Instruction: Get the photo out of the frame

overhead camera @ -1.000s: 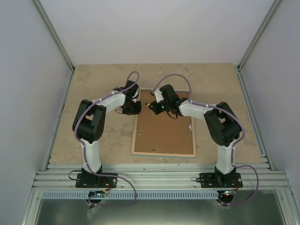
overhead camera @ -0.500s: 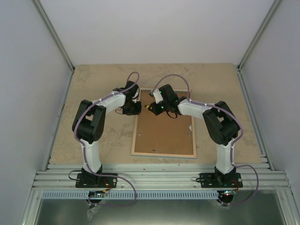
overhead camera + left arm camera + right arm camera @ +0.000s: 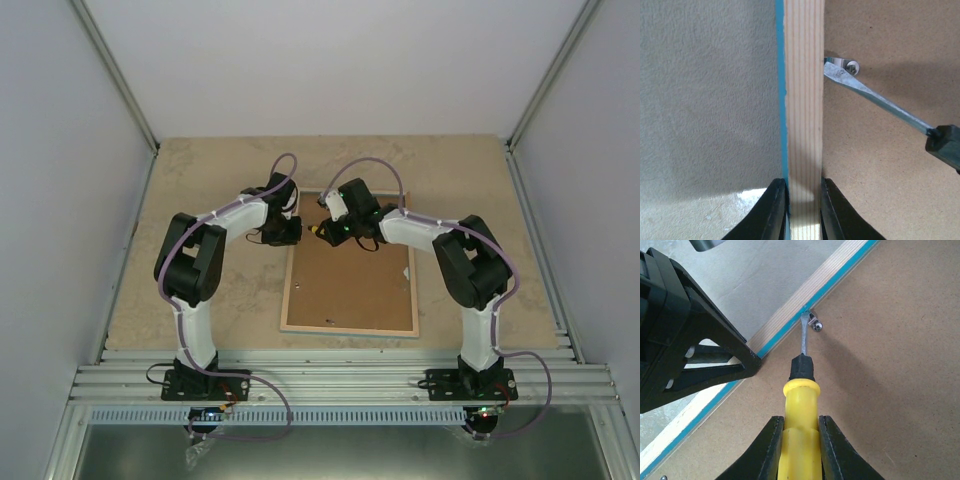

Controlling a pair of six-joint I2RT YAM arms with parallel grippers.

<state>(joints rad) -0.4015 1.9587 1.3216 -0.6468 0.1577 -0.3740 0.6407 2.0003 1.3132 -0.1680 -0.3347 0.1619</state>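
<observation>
One frame (image 3: pixel 802 100) face-down, its edge pinched by left gripper (image 3: pixel 803 186); right gripper (image 3: pixel 801 427) clamps one yellow screwdriver (image 3: pixel 801 400), tip at one metal tab (image 3: pixel 814 323) beside that edge

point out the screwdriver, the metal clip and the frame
screwdriver (image 3: pixel 801 395): right wrist view, top of its yellow handle
metal clip (image 3: pixel 850 65): left wrist view, its screw end
frame (image 3: pixel 802 100): left wrist view, bare wood back of its rail

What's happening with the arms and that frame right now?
Left gripper shut on frame rail. Right gripper shut on screwdriver, blade at metal tab. Backing board in place, photo hidden.
</observation>
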